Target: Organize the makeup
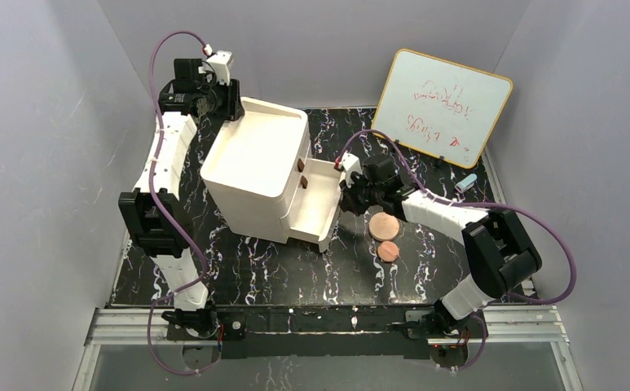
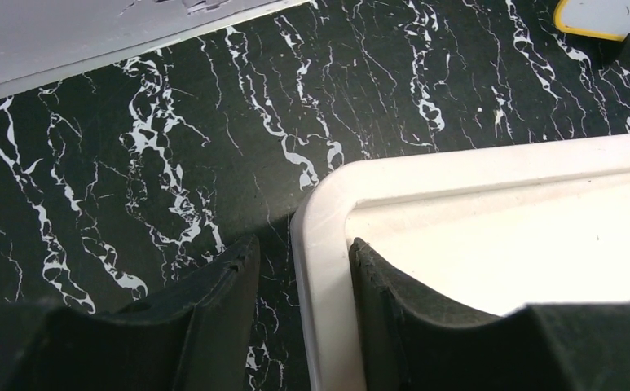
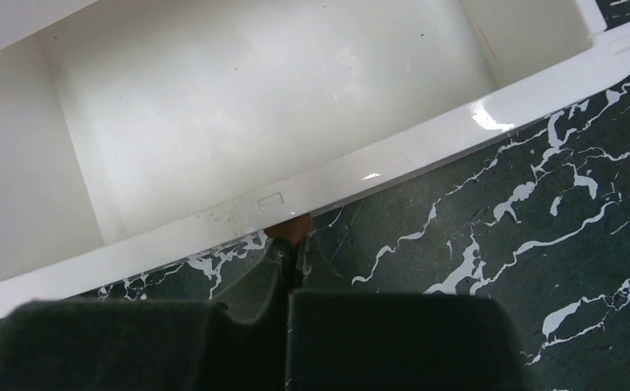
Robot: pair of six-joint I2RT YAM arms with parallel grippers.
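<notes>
Two flat round copper-pink discs lie on the black marbled mat right of the white drawer unit (image 1: 254,167): the larger (image 1: 383,223) and the smaller (image 1: 388,250). The square compact and the sticks are not in view. My right gripper (image 1: 348,191) is shut on the brown knob (image 3: 291,230) of the pulled-out lower drawer (image 3: 238,106), whose inside shows nothing in it. My left gripper (image 1: 228,102) is at the unit's back corner; its fingers straddle the white rim (image 2: 321,269), with a gap on the outer side.
Two brown knobs (image 1: 301,165) show on the unit's front above the open drawer. A whiteboard (image 1: 442,106) leans at the back right. A small light-blue cylinder (image 1: 466,184) lies by the right edge of the mat. Grey walls close in both sides.
</notes>
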